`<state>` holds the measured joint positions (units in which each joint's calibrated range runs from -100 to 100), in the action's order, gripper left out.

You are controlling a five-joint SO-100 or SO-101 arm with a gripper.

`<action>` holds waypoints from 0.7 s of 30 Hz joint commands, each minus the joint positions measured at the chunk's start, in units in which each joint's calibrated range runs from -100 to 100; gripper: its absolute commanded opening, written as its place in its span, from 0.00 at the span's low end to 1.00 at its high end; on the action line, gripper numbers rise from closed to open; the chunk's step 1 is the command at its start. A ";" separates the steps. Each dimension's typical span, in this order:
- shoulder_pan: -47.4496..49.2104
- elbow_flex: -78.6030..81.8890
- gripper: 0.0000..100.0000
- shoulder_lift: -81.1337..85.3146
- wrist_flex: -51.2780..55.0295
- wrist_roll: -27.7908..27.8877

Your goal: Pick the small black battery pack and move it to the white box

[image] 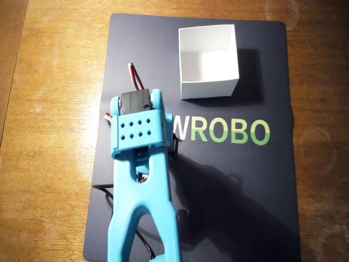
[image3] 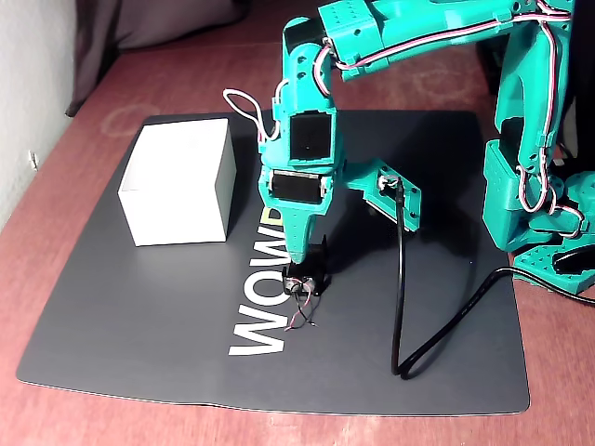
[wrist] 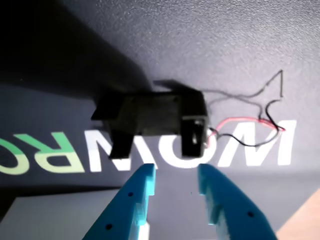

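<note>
The small black battery pack (wrist: 155,120) lies on the dark mat over the white "WOW" lettering, its thin red and black wires (wrist: 250,125) trailing to the right in the wrist view. My gripper (wrist: 176,172) is open, and its two blue fingertips stop just short of the pack with nothing between them. In the fixed view the gripper (image3: 299,258) points down right above the pack (image3: 307,277). The arm hides the pack in the overhead view. The white box (image: 209,61) stands open-topped at the mat's far side, also seen in the fixed view (image3: 178,186).
A dark mat (image3: 139,307) with "WOWROBO" lettering covers the wooden table (image: 49,109). A black cable (image3: 402,279) hangs from the wrist and loops across the mat to the right. The arm's base (image3: 539,186) stands at the mat's right edge in the fixed view.
</note>
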<state>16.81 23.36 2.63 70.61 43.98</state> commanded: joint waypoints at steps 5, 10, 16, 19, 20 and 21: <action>1.08 2.89 0.15 0.22 -0.76 0.38; 0.96 3.98 0.19 0.22 -0.84 0.38; 0.96 3.98 0.21 0.13 -4.35 0.43; 0.96 4.62 0.21 0.13 -6.28 1.41; 0.96 5.43 0.21 0.13 -6.45 2.44; 0.84 6.25 0.20 0.13 -6.45 3.53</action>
<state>17.06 28.18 2.63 64.94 45.03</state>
